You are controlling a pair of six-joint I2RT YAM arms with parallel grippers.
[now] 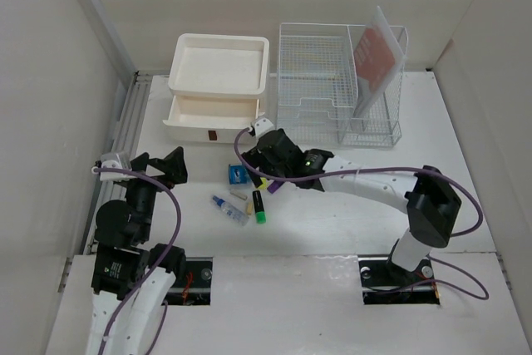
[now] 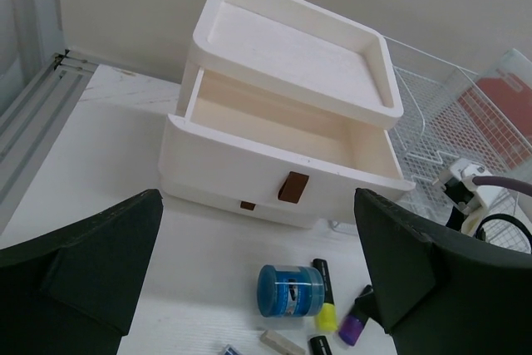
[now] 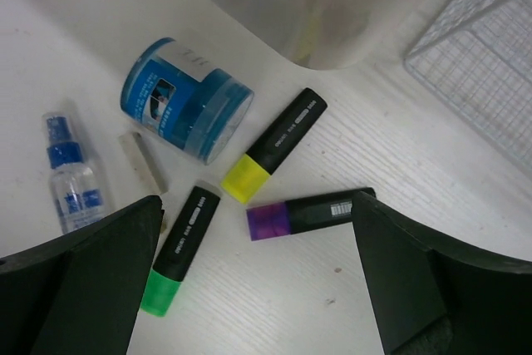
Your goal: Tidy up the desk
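Observation:
The desk (image 1: 332, 222) is a white tabletop carrying a small cluster of items. My right gripper (image 1: 264, 174) hovers open over the cluster; in the right wrist view its jaws (image 3: 256, 247) straddle a purple highlighter (image 3: 312, 212), without touching it. Beside that lie a yellow highlighter (image 3: 274, 145), a green highlighter (image 3: 179, 251), a blue round container (image 3: 187, 110) on its side, a small spray bottle (image 3: 73, 180) and a beige eraser stick (image 3: 145, 162). My left gripper (image 1: 158, 168) is open and holds nothing, left of the cluster, facing the cream drawer box (image 2: 274, 172).
The drawer box's top drawer (image 2: 274, 122) is pulled open and bare inside. A white wire-mesh rack (image 1: 332, 89) holding a red-and-white folder (image 1: 374, 56) stands at the back right. A grey rail (image 1: 129, 122) runs along the desk's left edge.

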